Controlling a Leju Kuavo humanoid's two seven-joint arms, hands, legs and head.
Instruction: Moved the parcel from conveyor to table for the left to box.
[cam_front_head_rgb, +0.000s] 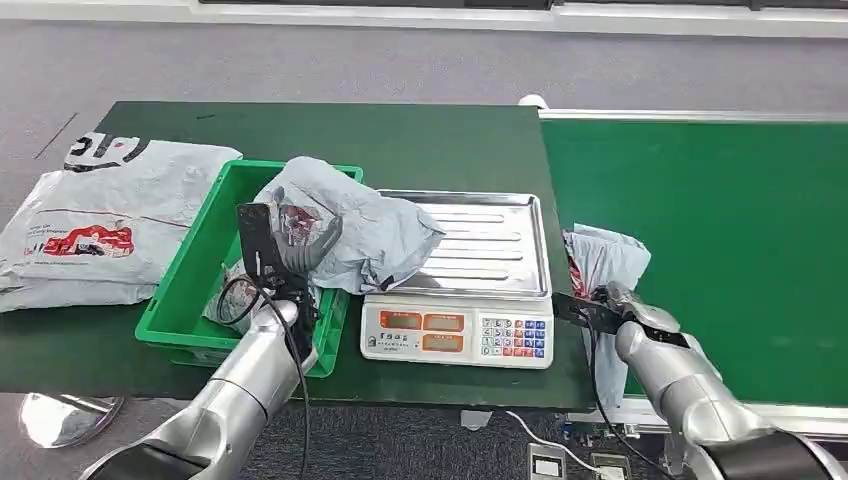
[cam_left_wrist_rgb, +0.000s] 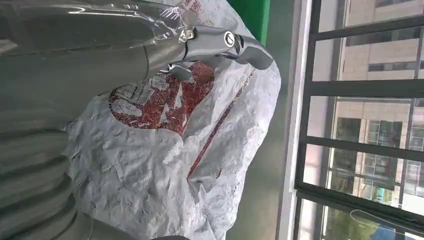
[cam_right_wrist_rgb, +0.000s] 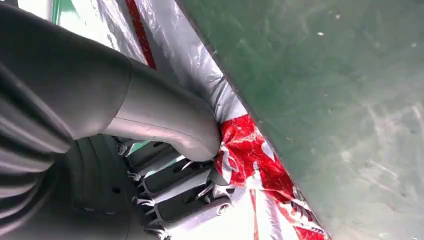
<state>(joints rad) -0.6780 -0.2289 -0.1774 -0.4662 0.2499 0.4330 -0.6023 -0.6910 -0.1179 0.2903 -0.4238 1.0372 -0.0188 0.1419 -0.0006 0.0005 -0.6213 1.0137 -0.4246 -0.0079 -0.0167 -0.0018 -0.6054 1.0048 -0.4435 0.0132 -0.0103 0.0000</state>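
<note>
The dark green desk (cam_front_head_rgb: 420, 140) carries most of the play, with the bright green conveyor belt (cam_front_head_rgb: 720, 230) running along its right side. Far left on the desk lies a big flat grey plastic mailer with red print (cam_front_head_rgb: 90, 225), apparently out of the action. Next, the green plastic crate (cam_front_head_rgb: 190, 290), and just right of it the silver-topped electronic scale (cam_front_head_rgb: 470, 290) with its orange displays. Over the crate's right rim, a crumpled grey poly-bag parcel with a red label (cam_front_head_rgb: 360, 230) rests against the left robot hand (cam_front_head_rgb: 295, 245), its fingers open on the wrinkled plastic; part of the bag drapes onto the scale tray. I'd say that one is nearly boxed, already let go but still resting over the rim and the scale. A further small bag appears to sit in the crate already, though it's partly hidden. Over at the conveyor's near edge, the right robot hand (cam_front_head_rgb: 620, 300) is clenched on a second grey parcel with red markings (cam_front_head_rgb: 605, 265), thumb pressed into the film. That parcel looks not yet on the desk, so its transfer remains.
</note>
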